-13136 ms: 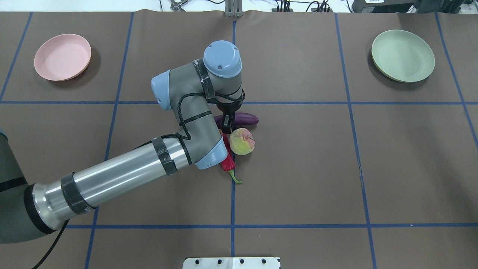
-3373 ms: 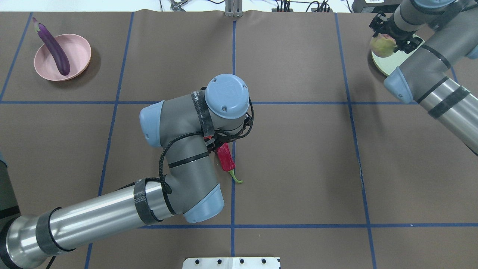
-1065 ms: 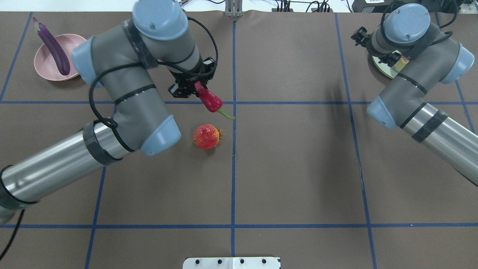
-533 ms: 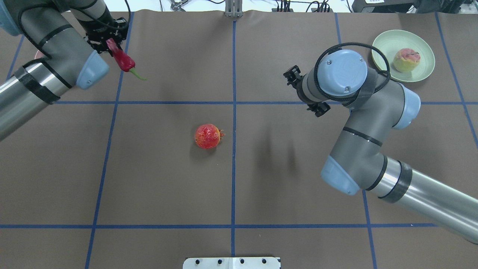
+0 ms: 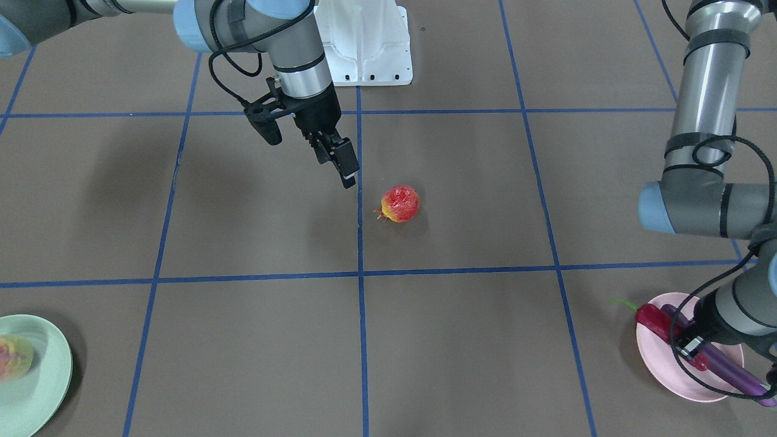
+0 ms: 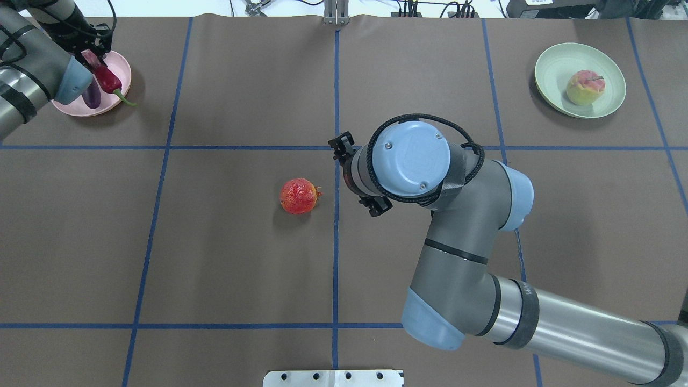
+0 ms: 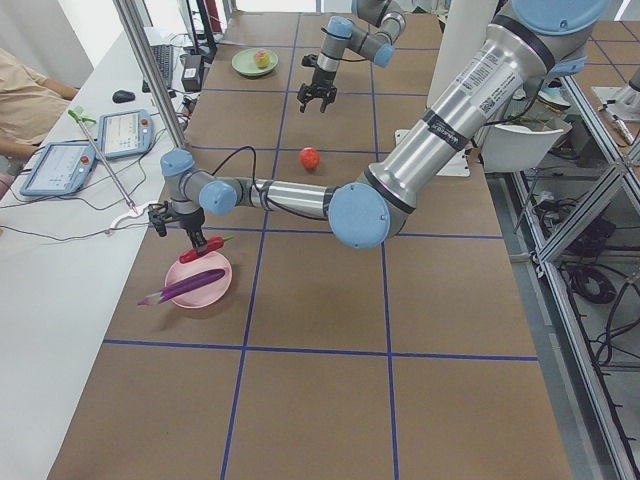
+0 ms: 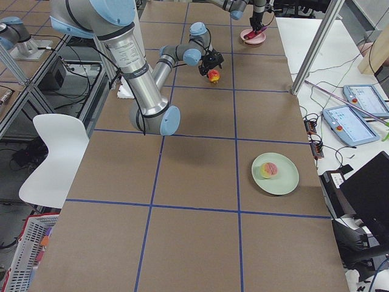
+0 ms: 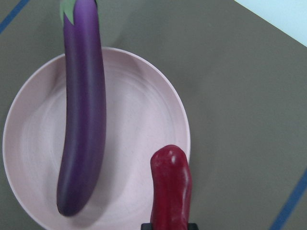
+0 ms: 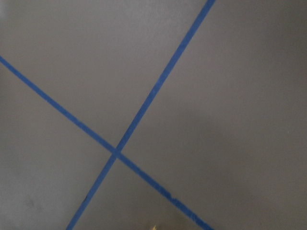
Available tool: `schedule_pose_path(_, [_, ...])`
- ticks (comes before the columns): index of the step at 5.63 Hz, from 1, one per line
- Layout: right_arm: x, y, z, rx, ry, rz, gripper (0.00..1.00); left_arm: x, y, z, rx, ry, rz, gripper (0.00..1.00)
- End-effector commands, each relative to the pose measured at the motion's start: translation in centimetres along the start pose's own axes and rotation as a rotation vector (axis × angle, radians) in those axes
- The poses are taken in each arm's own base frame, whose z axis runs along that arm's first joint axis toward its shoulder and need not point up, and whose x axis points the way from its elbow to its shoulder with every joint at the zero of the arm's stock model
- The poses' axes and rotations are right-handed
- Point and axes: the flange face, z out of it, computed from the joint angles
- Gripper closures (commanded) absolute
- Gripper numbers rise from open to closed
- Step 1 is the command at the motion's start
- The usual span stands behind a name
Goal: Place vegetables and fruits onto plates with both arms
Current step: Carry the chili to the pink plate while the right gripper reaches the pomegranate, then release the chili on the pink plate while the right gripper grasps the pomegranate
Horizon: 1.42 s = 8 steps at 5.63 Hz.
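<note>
My left gripper (image 5: pixel 689 347) is shut on the dark red chili pepper (image 6: pixel 109 82) and holds it tilted just above the pink plate (image 6: pixel 121 71). The purple eggplant (image 9: pixel 84 120) lies across that plate, beside the chili (image 9: pixel 171 187). The red-and-yellow pomegranate (image 6: pixel 298 196) sits alone near the table's middle. My right gripper (image 5: pixel 337 169) is open and empty, hanging above the table just beside the pomegranate (image 5: pixel 400 203). The peach (image 6: pixel 585 87) rests on the mint green plate (image 6: pixel 548 64).
The white base pedestal (image 5: pixel 364 42) stands at the robot's edge of the table. Blue tape lines grid the brown mat. A side bench with tablets (image 7: pixel 120 130) and a metal pole (image 7: pixel 150 80) runs along the far edge.
My left arm has carried the chili left to above the pink plate. My right arm has swung left from the green plate's side to beside the pomegranate.
</note>
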Motion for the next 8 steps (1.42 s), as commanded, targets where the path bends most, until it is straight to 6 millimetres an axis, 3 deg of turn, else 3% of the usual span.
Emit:
schedule_pose_path(1, [0.5,2.4,1.9,0.019,0.006,-0.011,0.0,-1.3,-1.3,0.7,0.011,0.007,0.046,0.01])
schedule_pose_path(3, [-0.9,5.0,7.1,0.059,-0.009,0.06,0.0,0.1,-0.9,-0.7,0.023,0.033,0.036,0.0])
schedule_pose_path(4, [0.0,5.8,9.1,0.044,-0.013,0.094,0.0,1.0,-0.3,-2.3,0.029,0.06,0.036,0.0])
schedule_pose_path(6, [-0.5,6.4,9.4,0.05,-0.023,0.152,0.0,3.6,2.4,-7.0,-0.03,0.142,0.008,0.0])
schedule_pose_path(7, [-0.6,6.9,9.6,0.05,-0.023,0.18,0.0,4.1,3.1,-8.4,-0.036,0.132,-0.018,0.0])
schedule_pose_path(8, [-0.1,7.7,9.7,0.056,-0.033,0.183,0.0,3.7,3.4,-8.5,-0.039,0.129,-0.024,0.0])
